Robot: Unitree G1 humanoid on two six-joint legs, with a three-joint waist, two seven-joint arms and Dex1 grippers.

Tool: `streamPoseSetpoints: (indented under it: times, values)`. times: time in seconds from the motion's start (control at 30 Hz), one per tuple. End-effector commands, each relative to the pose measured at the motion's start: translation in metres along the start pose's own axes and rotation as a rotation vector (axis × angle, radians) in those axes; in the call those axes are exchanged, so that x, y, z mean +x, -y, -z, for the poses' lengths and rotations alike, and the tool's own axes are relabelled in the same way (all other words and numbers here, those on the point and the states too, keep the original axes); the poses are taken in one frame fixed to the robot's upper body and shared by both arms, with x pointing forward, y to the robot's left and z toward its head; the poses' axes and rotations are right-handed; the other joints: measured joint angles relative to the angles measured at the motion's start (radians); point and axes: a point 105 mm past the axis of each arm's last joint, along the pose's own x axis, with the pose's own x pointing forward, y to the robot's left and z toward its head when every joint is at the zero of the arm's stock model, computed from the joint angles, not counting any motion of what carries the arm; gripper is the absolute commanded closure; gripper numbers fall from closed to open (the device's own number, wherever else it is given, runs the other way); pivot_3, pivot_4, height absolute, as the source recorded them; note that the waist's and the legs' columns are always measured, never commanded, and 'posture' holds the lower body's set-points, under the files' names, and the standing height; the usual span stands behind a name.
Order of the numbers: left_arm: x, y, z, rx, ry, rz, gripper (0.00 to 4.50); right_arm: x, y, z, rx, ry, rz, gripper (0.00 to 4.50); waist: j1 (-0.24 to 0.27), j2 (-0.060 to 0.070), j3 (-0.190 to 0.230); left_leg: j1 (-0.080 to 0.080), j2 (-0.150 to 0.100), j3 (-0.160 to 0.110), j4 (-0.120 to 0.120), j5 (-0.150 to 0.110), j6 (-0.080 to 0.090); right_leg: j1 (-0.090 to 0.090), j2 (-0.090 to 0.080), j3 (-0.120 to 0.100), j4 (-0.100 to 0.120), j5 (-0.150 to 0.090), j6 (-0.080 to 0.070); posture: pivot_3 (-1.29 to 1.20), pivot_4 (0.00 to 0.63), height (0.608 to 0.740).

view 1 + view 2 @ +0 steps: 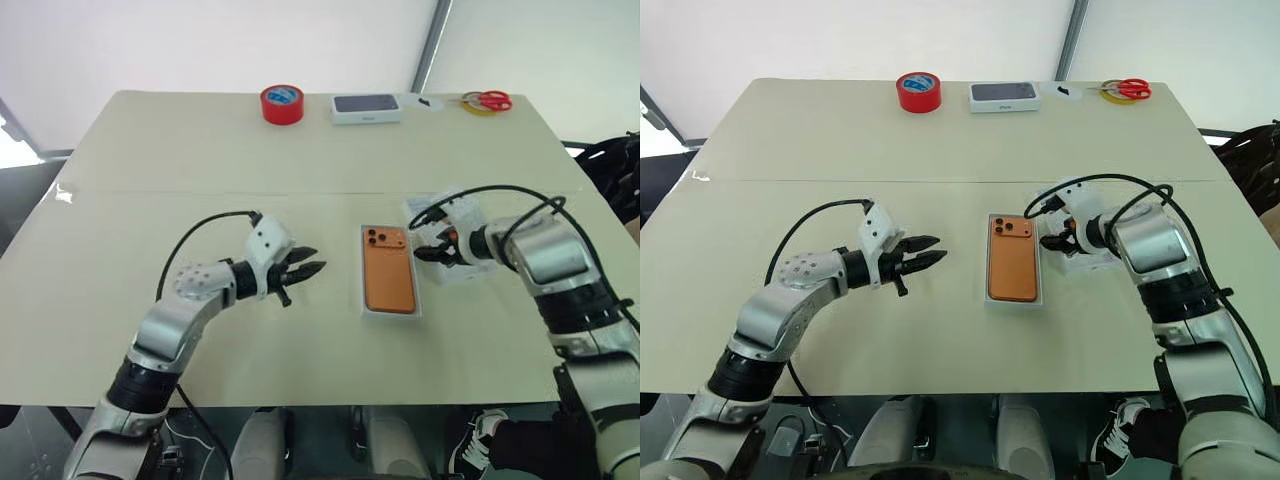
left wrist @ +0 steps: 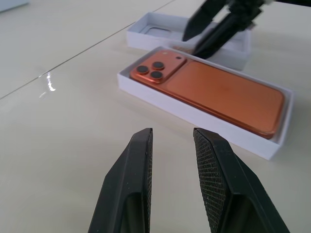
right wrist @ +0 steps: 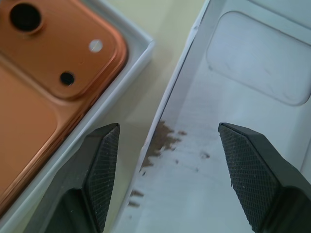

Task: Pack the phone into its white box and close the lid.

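- The phone lies face down in the white box, lens cluster toward the far end of the table. That half of the job looks done.
- Just to the right of the box sits the lid, upside down with its plain white inside up. An insert with an oval recess appears to lie in it.
- The right gripper hangs over the lid's left wall with its jaws spread wide, one finger outside the wall and one above the lid's interior. Nothing is held.
- The left gripper hovers off to the left of the box, well apart from it. Its fingers stand a narrow gap apart with nothing between them.
- The step in hand, as I read it, is getting hold of the lid.
- To do it well, straddle that thin wall squarely, one pad on each side, and close only when the wall is deep between the pads.
- The gap between lid and box is tight, so the outer finger should drop straight down without nudging the box.
- That insert may slide out when the lid is flipped, so lift slowly and watch it.
- The left gripper could steady the box at its free long side when the lid comes over.
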Motion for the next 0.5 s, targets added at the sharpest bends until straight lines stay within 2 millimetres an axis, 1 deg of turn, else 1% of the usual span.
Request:
streamPoseSetpoints:
  times: [0.03, 0.07, 0.1, 0.27, 0.3, 0.4, 0.47, 0.5]
  values:
    - [-0.002, 0.01, -0.012, 0.095, 0.042, 0.046, 3.12, -0.001, 0.009, -0.01, 0.018, -0.003, 0.02, 1.12, 0.0, 0.0, 0.0, 0.0, 0.0, 0.0, 0.0, 0.0, 0.0, 0.0, 0.0, 0.0, 0.0, 0.0, 0.0, 0.0, 0.15, 0.736]
    - [-0.003, 0.013, -0.011, 0.104, 0.04, 0.057, 3.12, 0.0, 0.008, -0.009, 0.028, -0.018, 0.005, 1.61, 0.0, 0.0, 0.0, 0.0, 0.0, 0.0, 0.0, 0.0, 0.0, 0.0, 0.0, 0.0, 0.0, 0.0, 0.0, 0.0, 0.15, 0.736]
    - [-0.003, 0.014, -0.01, 0.11, 0.039, 0.064, 3.12, 0.0, 0.007, -0.009, 0.033, -0.029, -0.006, 1.85, -0.001, 0.0, 0.0, 0.0, 0.0, 0.0, 0.0, 0.0, 0.0, 0.0, 0.0, 0.0, 0.0, 0.0, 0.0, 0.0, 0.15, 0.736]
    - [-0.001, 0.011, -0.006, 0.105, 0.036, 0.042, 3.12, -0.003, -0.001, -0.013, 0.131, -0.092, -0.077, 4.36, -0.001, 0.0, 0.0, 0.0, 0.0, 0.0, 0.0, 0.0, 0.0, 0.0, 0.0, 0.0, 0.001, 0.0, 0.001, 0.0, 0.15, 0.736]
    - [-0.001, 0.011, -0.006, 0.103, 0.038, 0.039, 3.12, -0.004, 0.0, -0.014, 0.124, -0.093, -0.071, 4.45, -0.001, 0.0, 0.0, 0.0, 0.0, 0.0, 0.0, 0.0, 0.0, 0.0, 0.0, 0.0, 0.001, 0.0, 0.001, 0.0, 0.15, 0.736]
    - [-0.003, 0.01, -0.006, 0.102, 0.04, 0.031, 3.12, -0.01, 0.004, -0.021, 0.114, -0.066, -0.056, 4.45, -0.002, 0.0, 0.0, 0.0, 0.0, 0.0, 0.0, 0.0, 0.0, 0.0, 0.001, 0.0, 0.001, 0.001, 0.002, 0.0, 0.15, 0.736]
    - [-0.006, 0.006, -0.005, 0.103, 0.04, 0.0, 3.12, -0.021, 0.009, -0.033, 0.133, -0.008, -0.05, 4.45, -0.002, 0.0, 0.0, 0.0, 0.0, 0.0, 0.0, 0.0, 0.0, 0.0, 0.001, 0.0, 0.001, 0.001, 0.002, 0.0, 0.15, 0.736]
    - [-0.009, 0.001, -0.005, 0.095, 0.045, -0.03, 3.12, -0.029, 0.011, -0.043, 0.146, 0.044, -0.055, 4.45, -0.002, 0.001, 0.0, 0.0, 0.0, 0.0, 0.0, 0.0, 0.0, 0.0, 0.001, 0.0, 0.001, 0.001, 0.003, 0.0, 0.15, 0.736]
